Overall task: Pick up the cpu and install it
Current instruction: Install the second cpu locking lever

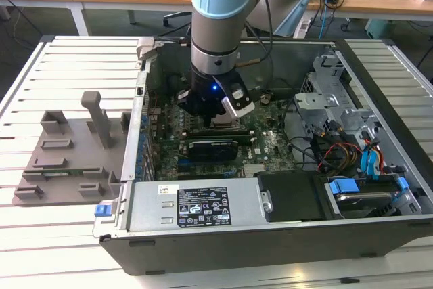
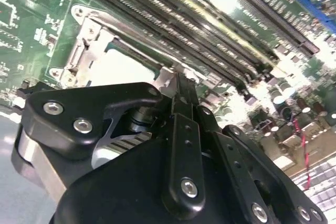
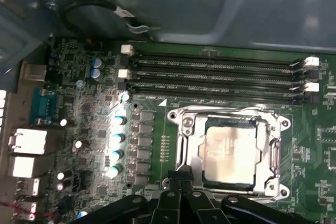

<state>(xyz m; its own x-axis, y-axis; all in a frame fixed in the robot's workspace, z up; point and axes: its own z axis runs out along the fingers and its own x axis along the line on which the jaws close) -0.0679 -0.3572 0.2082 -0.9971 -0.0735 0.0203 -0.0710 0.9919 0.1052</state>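
cpu [image 3: 229,152]: seated flat in socket frame [image 3: 185,150] on motherboard
end effector [image 2: 178,90]: just above socket edge, clenched, empty

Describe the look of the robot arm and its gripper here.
The arm has pale blue joint caps and silvery-grey tube segments. A black wrist unit below carries a small blue light and a white-rimmed module. The gripper is matte black, with linked bars, silver screws and black fingertips.

A white and black label [image 1: 203,206] sits on the grey power supply box [image 1: 196,208] at the computer case's [image 1: 270,248] front edge in the exterior view; its print is too small to read. No other text can be read.
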